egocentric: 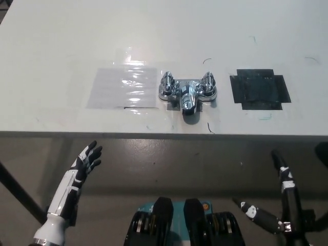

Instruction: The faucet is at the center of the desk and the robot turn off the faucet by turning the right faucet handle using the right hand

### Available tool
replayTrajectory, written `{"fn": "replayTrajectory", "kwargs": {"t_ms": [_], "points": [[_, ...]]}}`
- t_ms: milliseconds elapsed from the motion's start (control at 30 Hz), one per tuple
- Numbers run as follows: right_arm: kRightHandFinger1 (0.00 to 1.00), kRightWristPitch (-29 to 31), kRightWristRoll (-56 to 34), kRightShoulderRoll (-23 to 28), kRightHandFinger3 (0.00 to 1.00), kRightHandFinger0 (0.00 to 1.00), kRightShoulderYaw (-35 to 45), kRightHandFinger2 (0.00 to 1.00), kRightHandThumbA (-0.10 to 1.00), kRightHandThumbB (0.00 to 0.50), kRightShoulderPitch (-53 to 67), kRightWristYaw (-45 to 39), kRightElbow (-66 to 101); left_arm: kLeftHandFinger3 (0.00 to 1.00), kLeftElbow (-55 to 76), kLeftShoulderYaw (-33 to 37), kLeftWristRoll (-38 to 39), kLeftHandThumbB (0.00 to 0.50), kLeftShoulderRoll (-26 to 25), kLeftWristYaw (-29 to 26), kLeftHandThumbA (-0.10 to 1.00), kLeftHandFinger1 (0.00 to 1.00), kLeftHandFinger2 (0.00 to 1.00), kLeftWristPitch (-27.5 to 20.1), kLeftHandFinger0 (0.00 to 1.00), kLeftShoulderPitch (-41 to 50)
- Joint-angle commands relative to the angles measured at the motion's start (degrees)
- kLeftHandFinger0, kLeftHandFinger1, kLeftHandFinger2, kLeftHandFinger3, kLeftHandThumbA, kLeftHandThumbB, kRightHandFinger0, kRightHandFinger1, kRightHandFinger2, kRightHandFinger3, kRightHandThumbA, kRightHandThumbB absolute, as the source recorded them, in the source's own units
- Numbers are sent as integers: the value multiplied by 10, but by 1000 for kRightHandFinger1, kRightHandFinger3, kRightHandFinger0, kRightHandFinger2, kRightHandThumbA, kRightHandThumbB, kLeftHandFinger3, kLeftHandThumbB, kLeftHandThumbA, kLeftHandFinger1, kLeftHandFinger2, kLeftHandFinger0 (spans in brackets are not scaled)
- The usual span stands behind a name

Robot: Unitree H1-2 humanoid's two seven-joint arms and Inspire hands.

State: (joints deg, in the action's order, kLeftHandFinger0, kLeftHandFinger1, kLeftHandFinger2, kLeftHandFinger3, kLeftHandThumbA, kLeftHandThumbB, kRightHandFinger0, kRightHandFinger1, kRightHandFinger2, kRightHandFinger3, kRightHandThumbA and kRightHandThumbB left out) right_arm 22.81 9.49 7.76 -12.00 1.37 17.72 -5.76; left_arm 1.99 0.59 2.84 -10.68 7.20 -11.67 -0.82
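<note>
A chrome faucet [187, 93] stands at the middle of the white desk [164, 31], its spout pointing toward me. The right faucet handle [208, 82] and the left one [167, 82] both stand upright on the base. My black right hand [279, 205] is low at the bottom right, below the desk's front edge and far from the faucet, fingers spread, holding nothing. My white left hand [84, 160] rests at the lower left, also below the desk edge, fingers apart.
A clear glossy sheet [123, 87] is taped to the desk left of the faucet. A dark square patch [259, 88] lies to its right. The desk's front edge [164, 134] runs across the picture; the floor shows beneath.
</note>
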Motion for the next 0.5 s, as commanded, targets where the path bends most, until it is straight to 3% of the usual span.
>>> {"fn": "replayTrajectory", "kwargs": {"t_ms": [0,133,467], "points": [[1000,35,-48,-7,1000,1000,10,1000,1000,249,-13,-46,-10,1000,1,-6,14,282,-3,8,1000,1000,1000,-32,1000,-12],[1000,26,-48,-12,1000,1000,15,1000,1000,250,-15,-58,-18,1000,-4,-8,18,258,-3,11,992,1000,1000,-35,1000,-12],[1000,19,-58,-20,1000,1000,27,1000,1000,243,-16,-83,-22,1000,-12,-11,9,274,-2,6,1000,1000,1000,-35,1000,-12]]}}
